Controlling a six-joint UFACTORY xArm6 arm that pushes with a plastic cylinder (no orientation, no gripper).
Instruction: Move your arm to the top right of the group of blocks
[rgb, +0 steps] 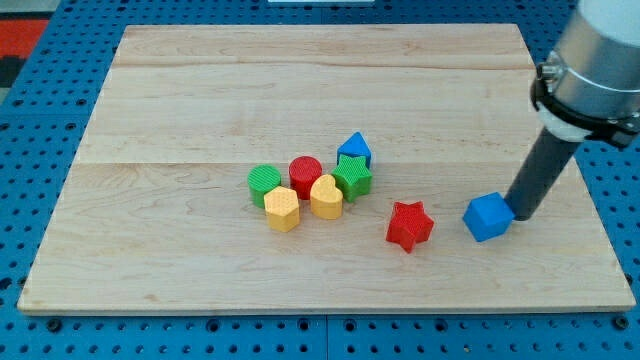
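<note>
My tip (522, 212) rests against the blue cube (488, 217) at the view's right, the rod leaning up-right; it carries no jaws. The cluster, green cylinder (264, 183) to blue wedge (354, 149), stretches left-right near centre; red star (409, 225) between it and the cube.

One camera looks down obliquely over the whole wooden board (300, 90).
</note>
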